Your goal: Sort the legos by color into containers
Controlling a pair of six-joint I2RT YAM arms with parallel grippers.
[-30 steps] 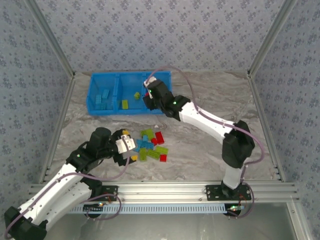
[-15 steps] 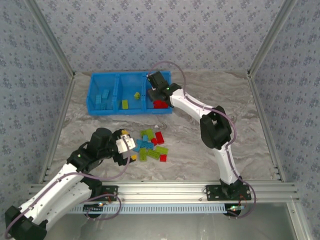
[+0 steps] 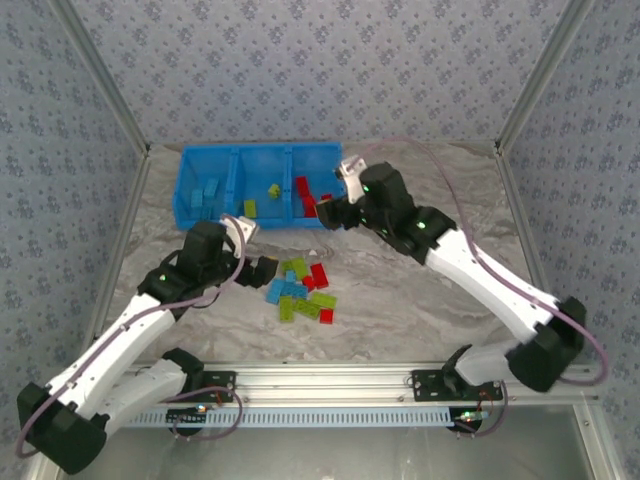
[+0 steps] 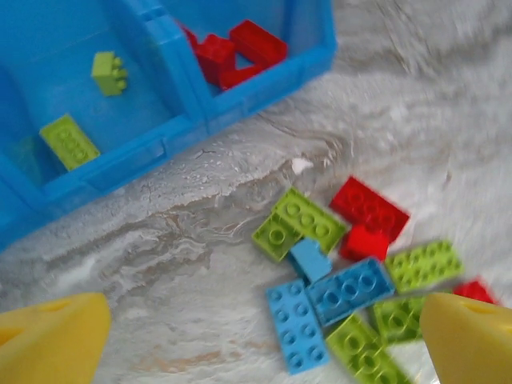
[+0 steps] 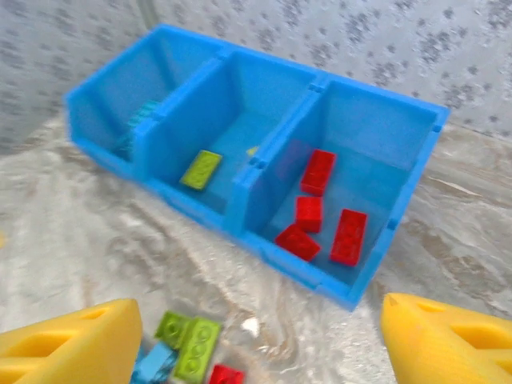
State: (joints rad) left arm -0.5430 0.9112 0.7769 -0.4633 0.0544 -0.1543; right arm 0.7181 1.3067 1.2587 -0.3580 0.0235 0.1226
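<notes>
The right pincer (image 5: 260, 340) is spread wide and empty. Straight ahead of it stand the bins (image 5: 376, 112), with four red bricks (image 5: 349, 237) in the end compartment. The left pincer (image 4: 260, 344) is spread wide too, also empty. The loose bricks (image 4: 300, 220) lie on the worktop (image 4: 160, 240) between and just ahead of its fingers.

A: R arm, any change?
B: Yep. right gripper (image 3: 332, 213) has backed out of the right bin (image 5: 376, 136) and now sits by its front-right corner. Jaws have spread much wider, nothing btwn them.
A: And the bin?
B: More red bricks (image 5: 318, 172) show now, no longer covered.
A: L arm?
B: left gripper (image 3: 263, 270) has shifted toward the bins (image 3: 232, 149), and is now at the far-left edge of the pile (image 3: 300, 290).
</notes>
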